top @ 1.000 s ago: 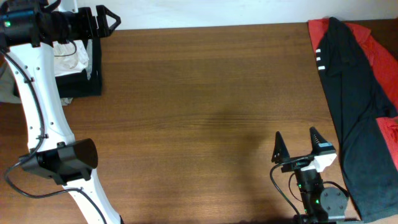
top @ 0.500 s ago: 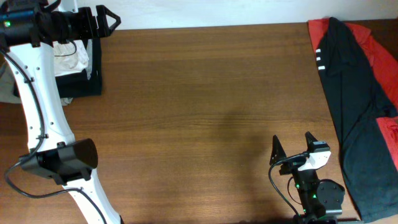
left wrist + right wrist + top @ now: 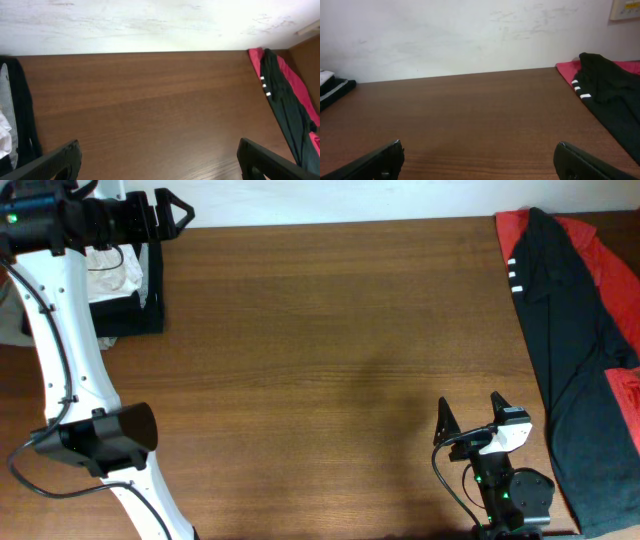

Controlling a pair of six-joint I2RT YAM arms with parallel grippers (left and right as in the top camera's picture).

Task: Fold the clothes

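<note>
A black-and-red garment [image 3: 572, 330] lies spread along the table's right edge; it also shows in the left wrist view [image 3: 286, 107] and the right wrist view [image 3: 607, 85]. A white garment [image 3: 115, 270] lies on top of a folded black garment [image 3: 152, 290] at the back left; no print shows on it. My left gripper [image 3: 172, 215] is open and empty, held high over the back left corner by the pile of garments, its fingers apart in its wrist view [image 3: 160, 152]. My right gripper [image 3: 470, 406] is open and empty near the front edge, left of the black-and-red garment, with its fingers apart [image 3: 480, 152].
The brown wooden table [image 3: 330, 360] spans the view, with a white wall behind it. The folded black garment's edge shows at the left of the left wrist view [image 3: 22, 115]. The left arm's white link [image 3: 65, 350] rises along the table's left side.
My right gripper has come down a little and stayed open. The left arm and the garments have not moved.
</note>
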